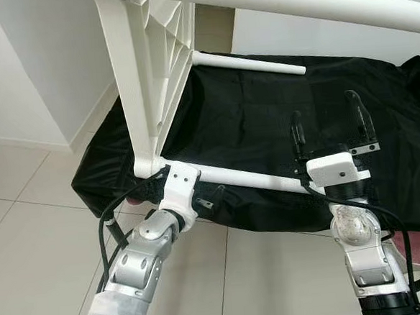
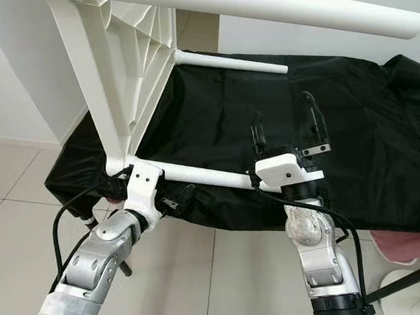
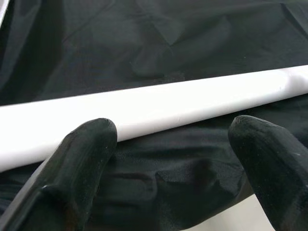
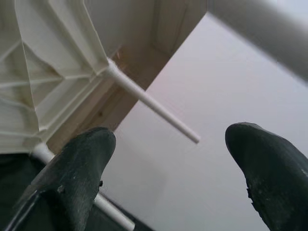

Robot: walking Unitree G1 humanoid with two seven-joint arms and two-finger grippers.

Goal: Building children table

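Where tiled floor [image 1: 28, 235]: blk cloth [image 1: 265, 125]

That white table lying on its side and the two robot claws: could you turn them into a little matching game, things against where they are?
Things:
1. left gripper
2. right gripper
3. black cloth
4. table top

Places:
A. spread under the table
B. fingers pointing up, open
C. standing on edge
D. by the lower leg, near its joint

Pairs: 1-D, 2-B, 3-A, 4-C

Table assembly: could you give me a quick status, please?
Left gripper open at lower table leg. Right gripper open, upturned. Table top tipped on black sheet.
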